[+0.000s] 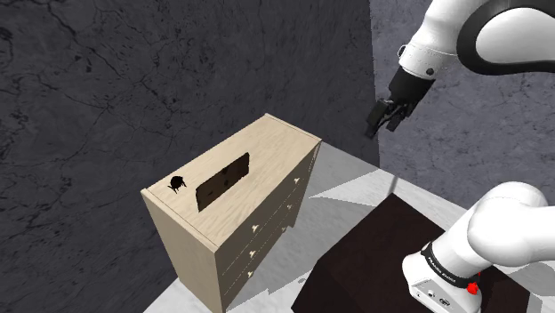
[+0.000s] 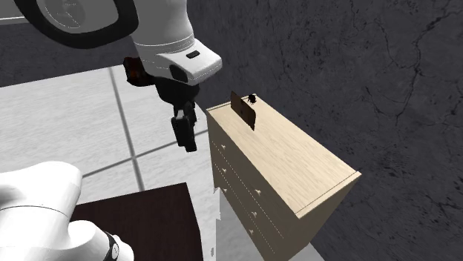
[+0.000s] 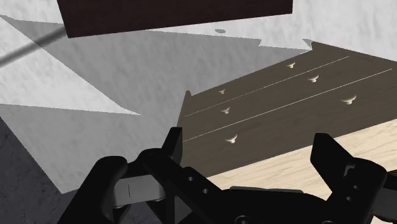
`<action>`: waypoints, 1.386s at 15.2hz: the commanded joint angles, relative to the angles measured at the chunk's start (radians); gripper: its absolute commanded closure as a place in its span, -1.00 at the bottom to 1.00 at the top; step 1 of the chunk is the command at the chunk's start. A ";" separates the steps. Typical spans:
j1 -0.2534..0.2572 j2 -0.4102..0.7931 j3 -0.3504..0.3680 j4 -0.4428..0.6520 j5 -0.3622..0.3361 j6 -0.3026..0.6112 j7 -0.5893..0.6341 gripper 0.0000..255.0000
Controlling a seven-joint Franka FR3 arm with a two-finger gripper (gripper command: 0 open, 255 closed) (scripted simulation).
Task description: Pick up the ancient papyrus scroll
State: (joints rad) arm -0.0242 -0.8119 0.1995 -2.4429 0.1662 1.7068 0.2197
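Closest to the lens in the wrist view is our all-black two-finger gripper (image 3: 248,143), its fingers rising on either side of the middle.

Largest in the scene are a dark grey marbled wall (image 1: 107,80) and a white floor with dark seams (image 2: 67,119). Our white arm with dark joints (image 1: 445,27) arches in above them. Next comes a pale wooden chest of drawers (image 1: 276,147) with small knobs, standing against the wall, and then the dark brown box (image 1: 374,258) that serves as our stand.

On the chest's top, toward the end at the shoulder view's left, sits a dark brown, thin rectangular piece (image 1: 222,180), which we take to be the scroll. It stands on edge. Near it, but apart, is a small black lump (image 1: 177,184).

We judge the task barely begun. The scroll rests on the chest, untouched and not yet lifted. What is left, as we see it, is to bring the claw over the chest's top, come down on the scroll, close on it and raise it.

The claw hangs in the air off the chest's drawer-front side, well apart from the scroll. Its fingers are spread wide, with nothing between them, and they touch nothing.
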 commanded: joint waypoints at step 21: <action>-0.452 0.956 0.989 0.557 -0.530 0.117 1.618 -1.00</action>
State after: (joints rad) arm -0.4734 0.0173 1.1442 -1.9437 -0.2356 1.8574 1.6997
